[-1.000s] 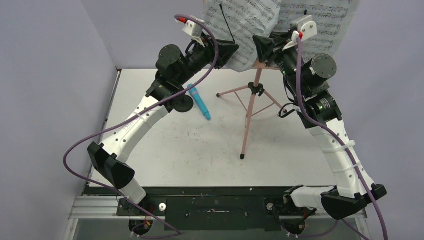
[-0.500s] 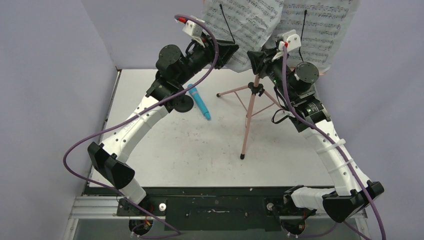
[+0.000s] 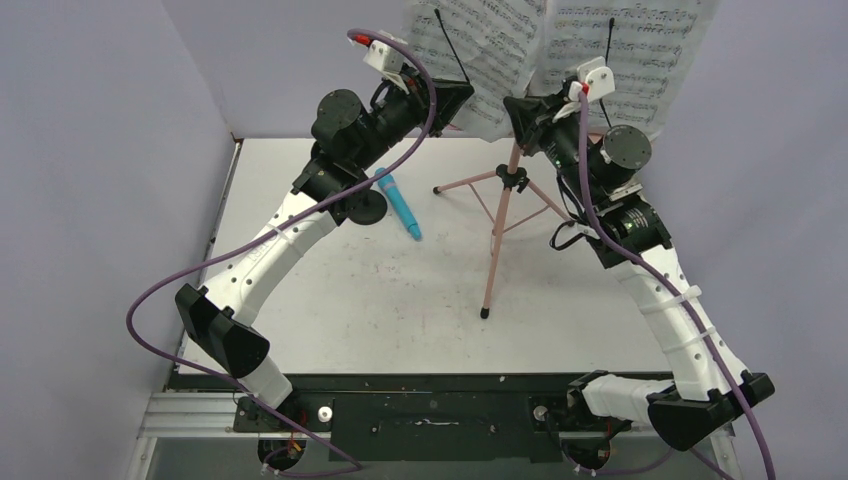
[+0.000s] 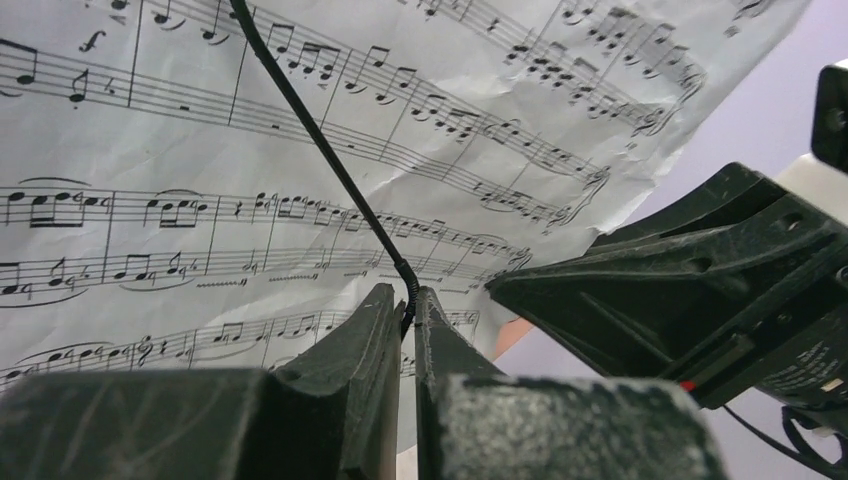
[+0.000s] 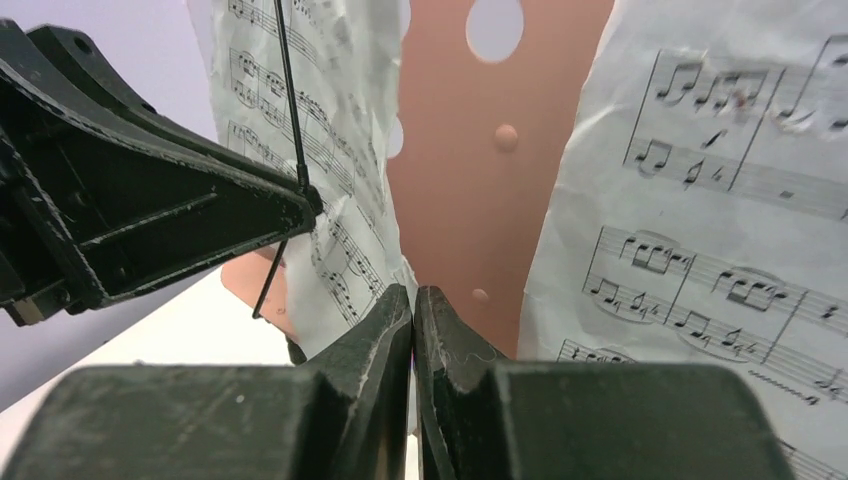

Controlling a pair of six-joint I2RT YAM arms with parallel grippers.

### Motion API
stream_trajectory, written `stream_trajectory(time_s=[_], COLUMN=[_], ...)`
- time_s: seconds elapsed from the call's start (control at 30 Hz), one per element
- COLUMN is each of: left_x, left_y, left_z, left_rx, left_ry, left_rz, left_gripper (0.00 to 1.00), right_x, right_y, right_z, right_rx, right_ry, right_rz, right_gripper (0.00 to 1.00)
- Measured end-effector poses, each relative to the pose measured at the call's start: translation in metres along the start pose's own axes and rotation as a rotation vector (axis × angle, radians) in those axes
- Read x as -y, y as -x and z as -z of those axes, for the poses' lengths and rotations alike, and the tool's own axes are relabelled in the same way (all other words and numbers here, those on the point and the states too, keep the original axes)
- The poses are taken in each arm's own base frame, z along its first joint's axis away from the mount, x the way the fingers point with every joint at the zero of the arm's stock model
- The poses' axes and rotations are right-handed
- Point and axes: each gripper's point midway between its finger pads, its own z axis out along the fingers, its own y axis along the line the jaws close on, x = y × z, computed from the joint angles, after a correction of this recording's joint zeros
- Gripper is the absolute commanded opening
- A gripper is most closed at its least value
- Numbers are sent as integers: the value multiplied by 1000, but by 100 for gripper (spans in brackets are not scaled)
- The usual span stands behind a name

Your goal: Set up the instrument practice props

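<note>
Swinging inward, right gripper is now sitting fully closed at the stand, paper grip unclear; left gripper is pinching its springy wire. Pages are leaning there, flimsy and tear-prone, best nudged by edges.

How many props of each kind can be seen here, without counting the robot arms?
Pink music stand: 1
White sheet-music pages: 2
Blue microphone: 1
Black round-based mic stand: 1
Black page-holder wires: 2
Total: 7
</note>
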Motion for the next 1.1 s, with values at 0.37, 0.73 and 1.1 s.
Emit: stream_trajectory(time_s=[0.37,0.73,1.1], left_x=[3,5,6], left_y=[0,0,-1], left_z=[0,0,0], left_rx=[0,-5,-6], left_ry=[-18,-35,-38], left_rz=[-10,-25,-29], left_gripper=[0,0,0], right_x=[3,6,7], right_y=[36,25,21], right_z=[2,-17,-24], right_rx=[19,-50,-80], right_ry=[-2,1,6], right_rz=[69,107,120], right_gripper=[5,5,5])
